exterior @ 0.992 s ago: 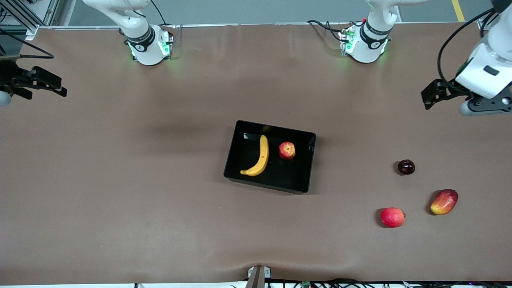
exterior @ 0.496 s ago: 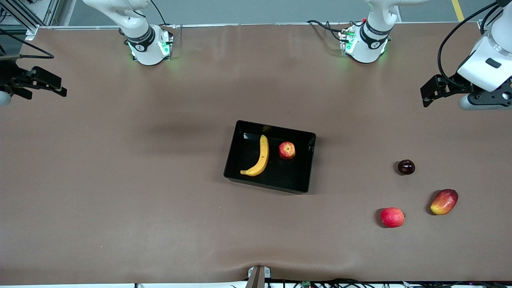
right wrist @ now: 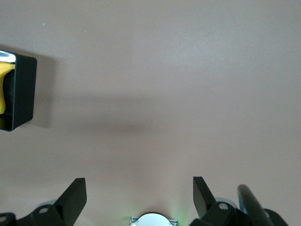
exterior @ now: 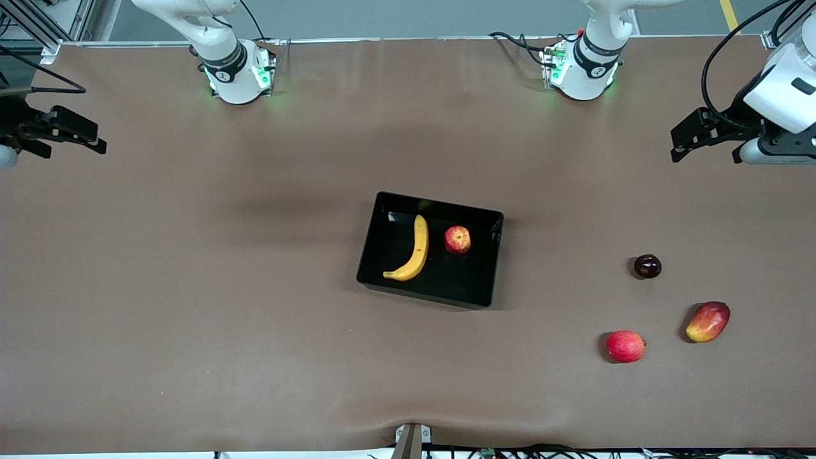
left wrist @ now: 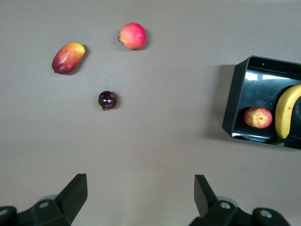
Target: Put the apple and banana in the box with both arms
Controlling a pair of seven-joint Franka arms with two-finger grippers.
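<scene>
The black box sits mid-table. The yellow banana and the red, yellow-streaked apple lie side by side in it. My left gripper is open and empty, up in the air over bare table at the left arm's end. Its wrist view shows the gripper, the box, the apple and the banana. My right gripper is open and empty over the right arm's end. Its wrist view shows the gripper, a box corner and a bit of banana.
Three loose fruits lie on the table toward the left arm's end: a dark purple round fruit, a red-yellow mango and a pinkish-red round fruit. They also show in the left wrist view: dark fruit, mango, pinkish-red fruit.
My left arm has drawn back a little toward its end of the table and the bases' side. The right arm, the box and the fruits have not moved.
</scene>
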